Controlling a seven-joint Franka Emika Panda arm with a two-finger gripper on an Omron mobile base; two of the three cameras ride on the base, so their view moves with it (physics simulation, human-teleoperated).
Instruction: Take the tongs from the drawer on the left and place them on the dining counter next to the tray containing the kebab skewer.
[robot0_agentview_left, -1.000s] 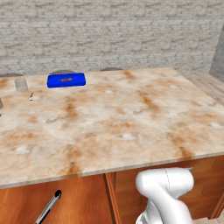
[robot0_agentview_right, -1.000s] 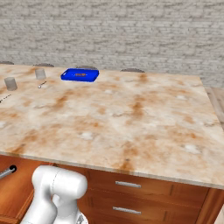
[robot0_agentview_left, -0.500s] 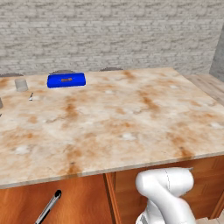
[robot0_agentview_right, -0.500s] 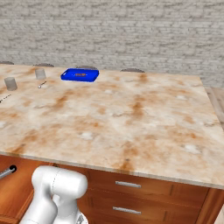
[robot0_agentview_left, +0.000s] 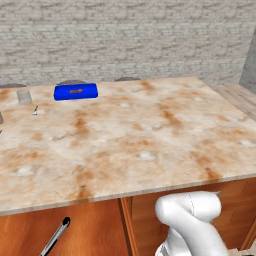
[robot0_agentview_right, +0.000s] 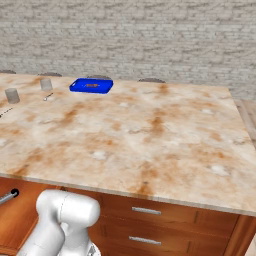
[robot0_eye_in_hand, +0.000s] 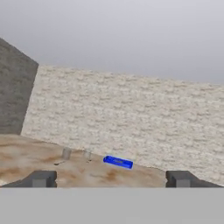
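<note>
Progress: the tongs (robot0_agentview_left: 56, 237) are judged not yet fetched; the drawer (robot0_agentview_left: 95, 227) on the left is seen open, with the grasp and the carry still to be done.
Tongs: thin grey metal arms and a black end, lying slantwise on plain orange-brown wood.
Gripper (robot0_eye_in_hand: 111, 179): fingers spread wide, nothing held.
Tray (robot0_agentview_left: 65, 94): bright blue, low, round-cornered, at the far edge of the dining counter (robot0_agentview_left: 150, 135), with the kebab skewer (robot0_agentview_left: 76, 91) lying in it.
Counter: blotched beige marble slab.
</note>
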